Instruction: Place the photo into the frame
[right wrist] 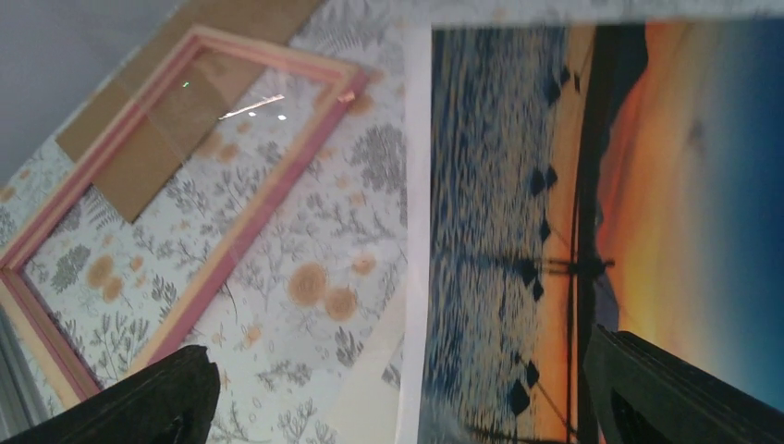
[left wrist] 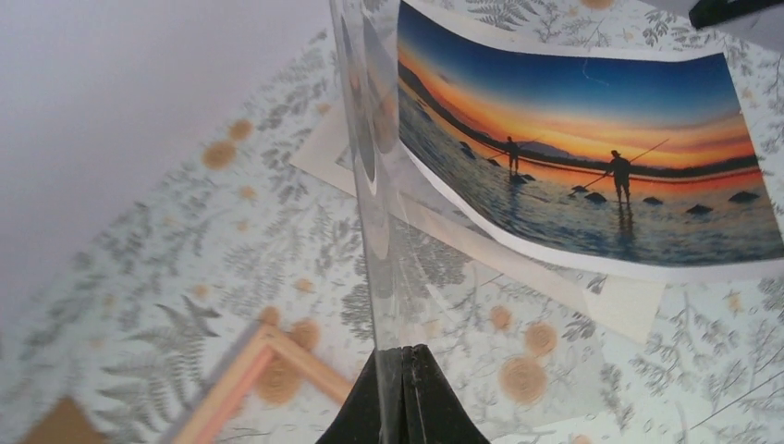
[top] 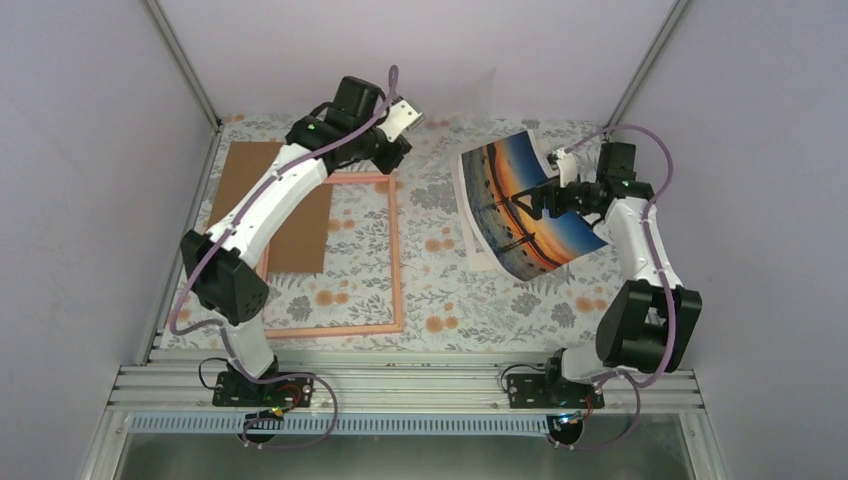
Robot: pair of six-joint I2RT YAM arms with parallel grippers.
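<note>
Top view, my left gripper (top: 405,122): at the far side of the table, past the frame's far corner; from here I cannot tell how its jaws stand.
Top view, my right gripper (top: 535,198): well above the photo, on the right half of the table.
Top view, photo (top: 510,170): right of the frame and apart from it, curling up off the floral tablecloth (top: 440,290), with a white board edge showing under its left side.
Top view, frame (top: 397,250): flat on the cloth, left of centre, my left arm crossing above it.
Top view, brown cardboard (top: 255,180): lies at the frame's far left corner, partly inside the pink border and partly outside it.
Left wrist view, fingers (left wrist: 374,407): pressed together, pinching the bottom edge of a clear sheet (left wrist: 370,139) that stands upright.
Left wrist view, photo: seen beyond the sheet, bowed, resting on the white mat board (left wrist: 619,301).
Left wrist view, frame: one pink corner at the lower left.
Right wrist view, my fingers (right wrist: 148,398): spread wide, gripping nothing; one is over the cloth and the other over the print.
Right wrist view, photo: fills the right side below me.
Right wrist view, frame: on the left, cardboard showing inside it.
</note>
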